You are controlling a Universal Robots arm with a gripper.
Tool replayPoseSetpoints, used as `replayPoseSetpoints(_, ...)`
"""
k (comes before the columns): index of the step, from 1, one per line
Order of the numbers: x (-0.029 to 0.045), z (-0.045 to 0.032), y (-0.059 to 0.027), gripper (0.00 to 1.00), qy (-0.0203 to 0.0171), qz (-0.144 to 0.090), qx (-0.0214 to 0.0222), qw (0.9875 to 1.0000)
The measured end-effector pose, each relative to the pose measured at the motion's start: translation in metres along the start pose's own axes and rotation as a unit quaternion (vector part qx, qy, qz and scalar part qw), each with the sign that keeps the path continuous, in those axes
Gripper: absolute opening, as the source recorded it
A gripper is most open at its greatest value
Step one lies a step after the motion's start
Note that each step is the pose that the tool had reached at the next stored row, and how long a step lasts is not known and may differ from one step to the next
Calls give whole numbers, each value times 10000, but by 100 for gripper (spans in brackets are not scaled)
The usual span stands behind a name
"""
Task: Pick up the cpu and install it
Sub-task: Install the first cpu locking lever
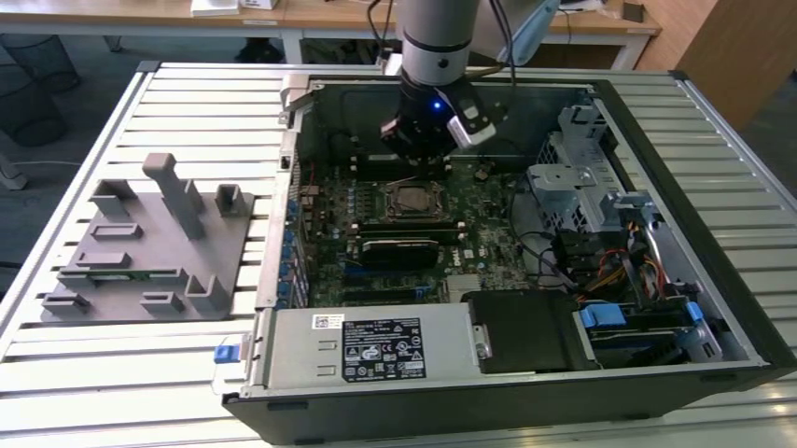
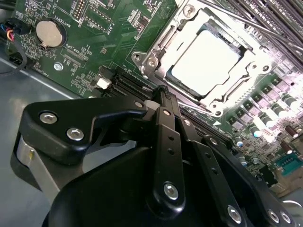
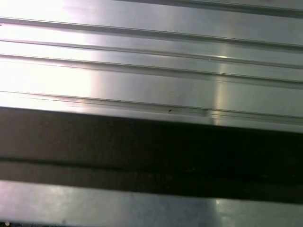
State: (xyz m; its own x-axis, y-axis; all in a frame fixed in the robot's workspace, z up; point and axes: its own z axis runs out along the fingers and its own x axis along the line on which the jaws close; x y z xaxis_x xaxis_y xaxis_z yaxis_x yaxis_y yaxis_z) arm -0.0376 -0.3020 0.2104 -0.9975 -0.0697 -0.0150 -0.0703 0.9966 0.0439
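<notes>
The cpu [image 2: 203, 61] sits in its socket [image 2: 258, 71]; the gripper [image 1: 432, 161], fingers together and empty, hovers at its twelve o'clock.

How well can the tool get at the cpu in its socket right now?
Probably well. The tool hangs inside the open computer case, just beside the cpu, which lies flat in its socket with nothing over its top.
</notes>
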Motion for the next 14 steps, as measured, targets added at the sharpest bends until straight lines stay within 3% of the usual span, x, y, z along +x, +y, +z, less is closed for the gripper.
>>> replayPoseSetpoints(14, -21, 96, -6, 11, 2, 0, 0, 10000)
